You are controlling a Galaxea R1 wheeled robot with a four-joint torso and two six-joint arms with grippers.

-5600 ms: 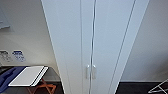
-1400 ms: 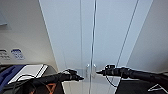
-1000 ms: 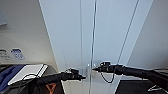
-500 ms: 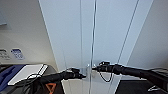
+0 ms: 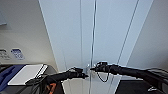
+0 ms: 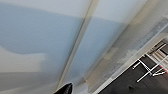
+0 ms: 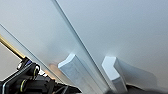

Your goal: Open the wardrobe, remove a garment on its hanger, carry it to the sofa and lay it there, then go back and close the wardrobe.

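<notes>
White wardrobe (image 5: 100, 37) (doors shut) faces both grippers (image 5: 85, 75) (image 5: 93, 68).

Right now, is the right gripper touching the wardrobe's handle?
Cannot tell. In the head view the right gripper reaches up to the handles on the wardrobe, but neither contact nor a gap shows plainly.

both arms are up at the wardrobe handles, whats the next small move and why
Probably ease each end effector onto its own handle. The wardrobe doors look shut, and the left end effector and right end effector sit beside the handles.
</notes>
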